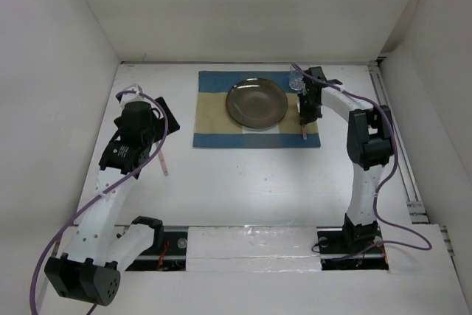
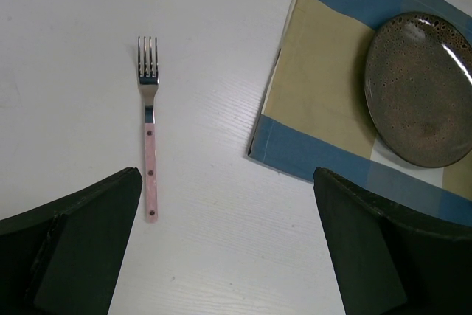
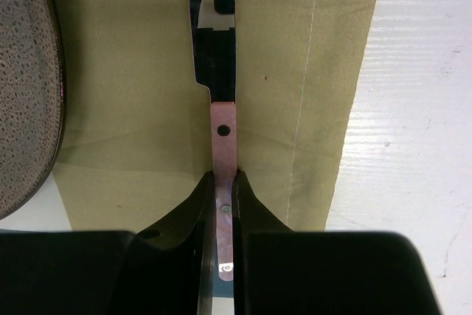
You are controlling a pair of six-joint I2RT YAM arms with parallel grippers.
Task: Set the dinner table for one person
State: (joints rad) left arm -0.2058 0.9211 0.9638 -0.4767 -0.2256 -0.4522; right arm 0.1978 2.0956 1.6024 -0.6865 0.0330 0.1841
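— Right gripper (image 3: pixel 225 182): what is entered for it?
— Closed on a knife (image 3: pixel 223 132), which is pinched at the pink handle, with the blade pointed away from the fingers. The knife is held over the beige band of the placemat (image 3: pixel 140 108), between the plate (image 3: pixel 26 86) and the mat's right edge. Its long axis is laid parallel to that edge. Whether the blade is touching the cloth cannot be told.
— Left gripper (image 2: pixel 227 182)?
— Listed as open, jaws spread wide, nothing between them. It is hung above a fork (image 2: pixel 150 154), which is laid flat on the dinner table (image 2: pixel 66 27), left of the placemat and apart from it. In the wrist view the tines are pointed away from the fingers and the handle toward them. The axis is set at a slight angle to the mat's left edge.
— Which arm is judged nearer to each item?
— The knife is already gripped by the right arm, so only a lowering and a release appear to be called for. The fork is nearer the left arm, almost directly below it.
— Surface and room?
— The dinner table is entered as flat and matte white, spread beneath both arms. What appears to be a small clear glass (image 1: pixel 296 81) is noted at the mat's far right corner. White walls (image 1: pixel 258 5) are set on three sides.
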